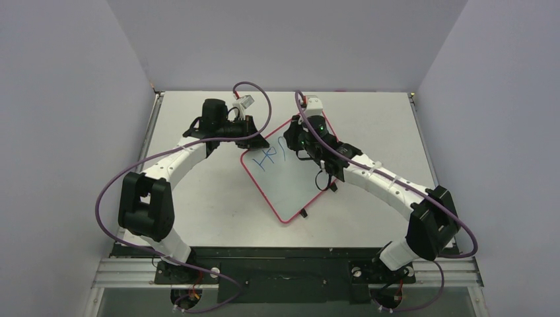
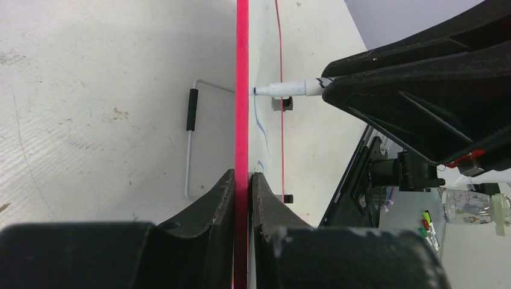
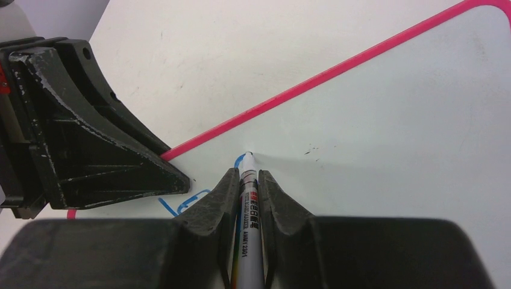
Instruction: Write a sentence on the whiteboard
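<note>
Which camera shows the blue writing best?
The top external view: the blue marker lettering faces the camera on the glossy white pink-rimmed whiteboard. Left wrist sees it edge-on, thin streaks; right wrist shows only strokes beside the white marker pen.

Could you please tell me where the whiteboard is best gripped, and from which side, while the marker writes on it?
Take the whiteboard by its thin red rim, coming edge-on from the left, opposite the marker. It is flat and thin, so one finger fits on each face, clear of the writing tip. The left gripper is shut on it so.
</note>
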Available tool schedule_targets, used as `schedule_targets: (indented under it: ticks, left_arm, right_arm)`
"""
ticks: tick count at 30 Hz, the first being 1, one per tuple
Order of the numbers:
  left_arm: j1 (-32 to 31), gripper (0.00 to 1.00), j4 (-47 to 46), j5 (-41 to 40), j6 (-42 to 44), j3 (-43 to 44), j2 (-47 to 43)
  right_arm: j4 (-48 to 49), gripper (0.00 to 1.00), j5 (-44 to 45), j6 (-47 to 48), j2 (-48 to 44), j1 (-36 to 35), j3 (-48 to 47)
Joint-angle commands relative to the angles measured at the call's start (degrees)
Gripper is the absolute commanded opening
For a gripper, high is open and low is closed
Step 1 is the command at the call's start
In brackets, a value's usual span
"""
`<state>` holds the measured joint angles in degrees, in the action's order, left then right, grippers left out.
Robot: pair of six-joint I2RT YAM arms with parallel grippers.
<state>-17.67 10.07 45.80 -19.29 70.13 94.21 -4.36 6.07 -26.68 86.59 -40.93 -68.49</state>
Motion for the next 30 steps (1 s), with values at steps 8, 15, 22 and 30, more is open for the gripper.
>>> schedule_targets:
  ticks: [8, 15, 22, 30]
  left_arm:
    - [-1.0, 0.0, -1.4, 1.6, 3.0, 1.2, -3.2]
    - [-1.0, 0.0, -1.4, 1.5, 2.9, 1.3, -3.2]
    - [-1.0, 0.0, -1.4, 1.6, 2.9, 1.2, -3.3]
    - [-1.0, 0.0, -1.4, 1.5, 2.9, 1.1, -3.3]
  right_arm:
    - [1.1, 0.0, 1.5, -0.8, -1.8, 1.3, 3.6]
    - [1.5, 0.0, 1.2, -2.4, -4.5, 0.1, 7.4]
    - [1.1, 0.0, 2.0, -2.8, -5.2, -2.6, 7.6]
    - [0.3, 0.0, 2.2, -2.2, -4.8, -4.0, 4.3]
